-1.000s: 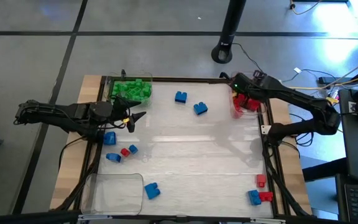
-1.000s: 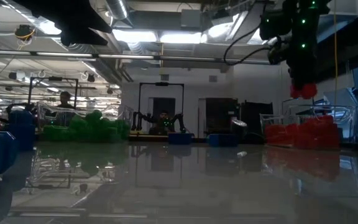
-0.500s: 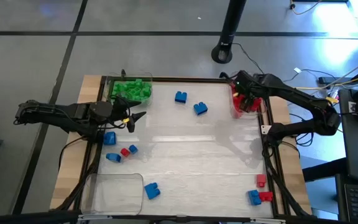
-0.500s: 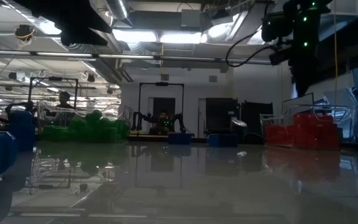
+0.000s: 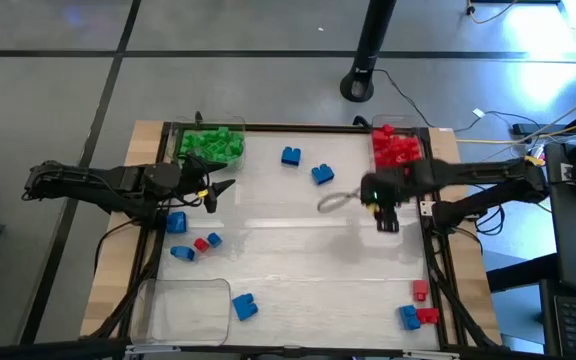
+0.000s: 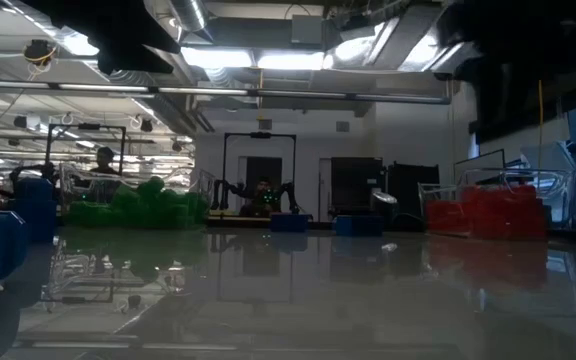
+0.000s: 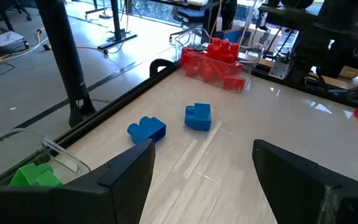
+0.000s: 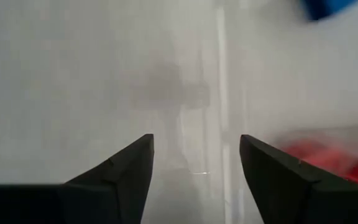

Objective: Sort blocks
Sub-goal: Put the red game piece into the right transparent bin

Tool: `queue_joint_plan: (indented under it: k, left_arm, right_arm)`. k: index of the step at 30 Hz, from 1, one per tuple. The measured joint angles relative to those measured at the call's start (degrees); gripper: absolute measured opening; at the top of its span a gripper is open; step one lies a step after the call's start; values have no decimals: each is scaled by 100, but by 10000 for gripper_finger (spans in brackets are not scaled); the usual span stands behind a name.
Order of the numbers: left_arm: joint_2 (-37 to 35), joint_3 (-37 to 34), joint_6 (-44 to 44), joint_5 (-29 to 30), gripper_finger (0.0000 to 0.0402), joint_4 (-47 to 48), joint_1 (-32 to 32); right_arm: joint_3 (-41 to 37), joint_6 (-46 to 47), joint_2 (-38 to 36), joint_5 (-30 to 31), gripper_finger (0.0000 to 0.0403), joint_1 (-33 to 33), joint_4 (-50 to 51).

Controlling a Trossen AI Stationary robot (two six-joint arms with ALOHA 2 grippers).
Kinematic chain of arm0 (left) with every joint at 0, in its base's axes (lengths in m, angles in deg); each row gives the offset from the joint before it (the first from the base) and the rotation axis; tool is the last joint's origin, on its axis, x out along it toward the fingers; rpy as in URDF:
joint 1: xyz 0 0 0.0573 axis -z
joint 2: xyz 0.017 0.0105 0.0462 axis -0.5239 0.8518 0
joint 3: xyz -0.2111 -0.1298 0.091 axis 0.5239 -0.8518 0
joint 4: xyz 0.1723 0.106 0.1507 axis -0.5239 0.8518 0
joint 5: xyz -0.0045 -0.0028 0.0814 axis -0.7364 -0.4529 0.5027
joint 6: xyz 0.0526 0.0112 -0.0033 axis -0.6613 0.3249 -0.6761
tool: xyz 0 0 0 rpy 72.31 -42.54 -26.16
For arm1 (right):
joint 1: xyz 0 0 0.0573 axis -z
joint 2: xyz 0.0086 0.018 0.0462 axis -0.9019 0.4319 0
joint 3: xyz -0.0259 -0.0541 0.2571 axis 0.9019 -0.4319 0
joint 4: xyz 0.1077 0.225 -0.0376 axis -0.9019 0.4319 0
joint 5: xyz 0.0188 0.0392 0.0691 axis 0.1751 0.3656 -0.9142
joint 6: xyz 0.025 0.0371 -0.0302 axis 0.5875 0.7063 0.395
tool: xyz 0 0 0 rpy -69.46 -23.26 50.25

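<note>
green blocks (image 5: 211, 143) lie heaped at the upper left of the high view, red blocks (image 5: 395, 146) heaped at the upper right. two blue blocks (image 5: 305, 165) sit apart from each other between the heaps, near the top edge. at the left, a blue block (image 5: 176, 223) lies above a small red one (image 5: 201, 244) flanked by two small blue ones. a lone blue block (image 5: 244, 306) rests at lower centre-left. at the lower right, a blue block (image 5: 409, 318) touches a red one, another red (image 5: 420, 291) just above.
</note>
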Motion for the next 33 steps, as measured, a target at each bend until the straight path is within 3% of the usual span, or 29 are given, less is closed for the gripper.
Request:
queue_joint_plan:
  k: [7, 14, 26, 33]
  left_arm:
    - [0, 0, 24, -2, 261, -2, 1]
    - [0, 0, 45, 0, 261, -6, 1]
    - [0, 0, 67, -2, 261, 2, 1]
    - [0, 0, 70, -1, 261, 0, 1]
  right_arm:
    - [0, 1553, 0, -7, 237, -1796, -22]
    - [2, 2991, 361, -85, 237, -3157, -24]
    - [0, 3734, 1742, -1268, 237, -4360, -90]
    - [-20, 3526, 2212, -1357, 237, -4774, -48]
